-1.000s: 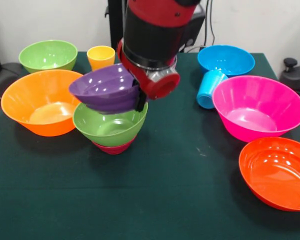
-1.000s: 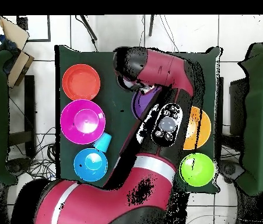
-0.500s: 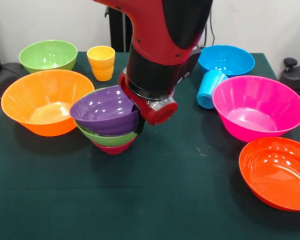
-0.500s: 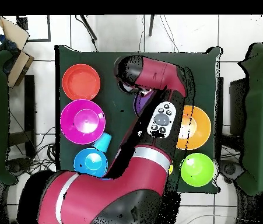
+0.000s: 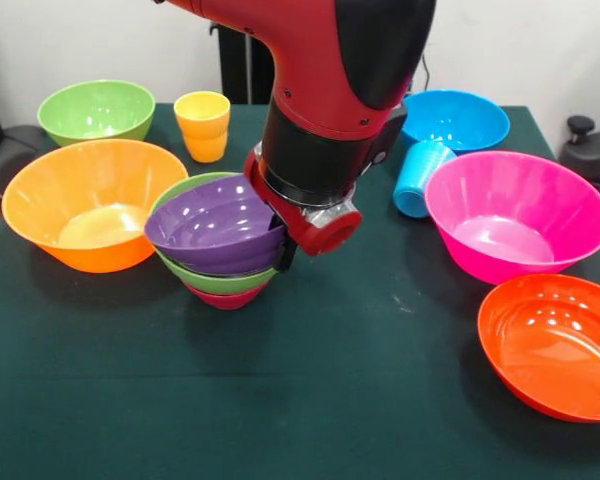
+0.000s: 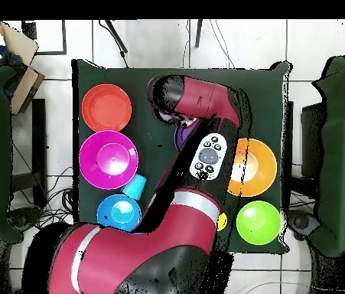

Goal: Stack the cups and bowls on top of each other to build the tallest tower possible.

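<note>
At table centre, the purple bowl (image 5: 215, 225) sits tilted in the green bowl (image 5: 220, 277), which rests on the small crimson bowl (image 5: 225, 296). The gripper (image 5: 280, 250) meets the purple rim at its 3 o'clock edge, pinching it. A good finish means levelling the bowl until it seats, then letting go and lifting straight up. The yellow-orange cup (image 5: 203, 125) waits at 12 o'clock.

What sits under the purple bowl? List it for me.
Under the purple bowl a green bowl shows, and beneath that a small crimson bowl on the table. The purple bowl hides their insides.
</note>
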Robot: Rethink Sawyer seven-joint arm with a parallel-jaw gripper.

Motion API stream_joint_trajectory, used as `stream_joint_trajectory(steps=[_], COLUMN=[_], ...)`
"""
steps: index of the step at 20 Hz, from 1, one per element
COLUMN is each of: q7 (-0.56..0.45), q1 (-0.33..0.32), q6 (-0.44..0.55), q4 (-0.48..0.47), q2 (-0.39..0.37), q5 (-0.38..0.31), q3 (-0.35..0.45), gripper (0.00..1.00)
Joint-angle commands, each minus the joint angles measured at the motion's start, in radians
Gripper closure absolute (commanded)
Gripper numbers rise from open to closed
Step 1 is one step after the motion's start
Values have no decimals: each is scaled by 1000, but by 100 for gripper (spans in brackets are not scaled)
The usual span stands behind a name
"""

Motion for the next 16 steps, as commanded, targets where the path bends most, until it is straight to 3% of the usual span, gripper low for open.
stream_joint_trajectory(steps=[1,16], q7=[-82,-158], q1=[24,-4], q6=[160,284], q4=[-9,-88], q2=[10,30], q5=[-84,-172], q3=[76,63], gripper=[100,100])
